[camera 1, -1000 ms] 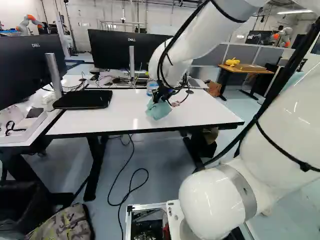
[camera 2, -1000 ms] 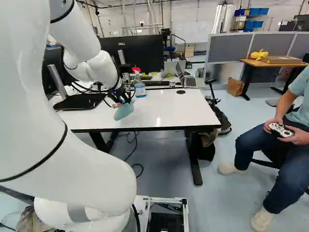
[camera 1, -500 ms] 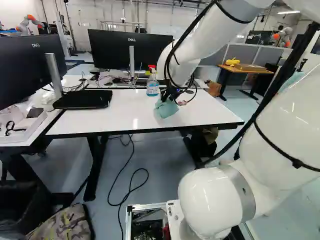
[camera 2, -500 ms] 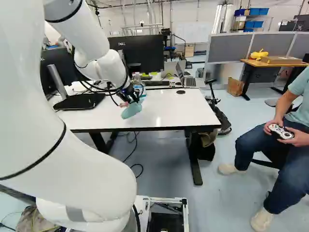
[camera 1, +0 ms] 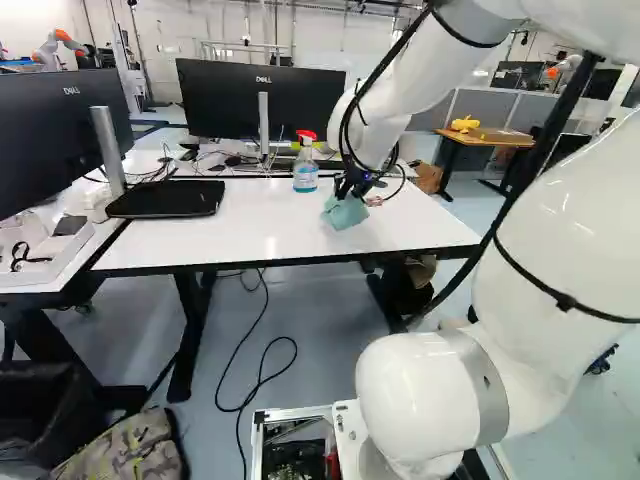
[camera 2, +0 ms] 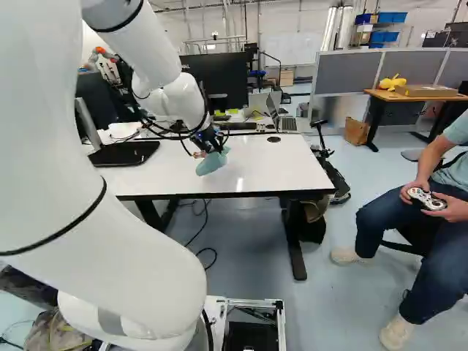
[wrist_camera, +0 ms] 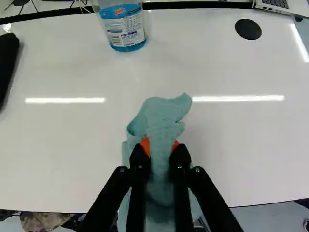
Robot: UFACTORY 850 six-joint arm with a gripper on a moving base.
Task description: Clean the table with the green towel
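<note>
Hand [camera 1: 347, 191] is closed on the green towel [camera 1: 346, 213], fingers a bit apart with bunched cloth between them. Only the wrist view shows the grip properly: orange pads [wrist_camera: 145, 145] press the cloth from two sides, one fold sticks out ahead of the tips, the rest hangs under and around the fingers. Towel is at the white counter's [camera 1: 200, 240] surface; can't confirm contact from any view.

Spray bottle [camera 1: 306, 170]: full height incl. red trigger in left base view, upright near the counter's far edge. Right base view has it hidden behind the arm. Wrist view gets just the lower part, ahead of the hand, apart from the towel. Round black disc [camera 2: 273, 139] in the counter top shows in right base and wrist views; can't make it out in left base. Open laptop [camera 2: 285, 123] reads clearly in right base; wrist catches only a corner.

Vs earlier: base unmoved. Arm has swung toward the counter's right end in both base views, towel riding along with it. Bottle was partly behind the arm in left base a second ago, now fully visible there; right base went the opposite way. Grip on towel kept.
</note>
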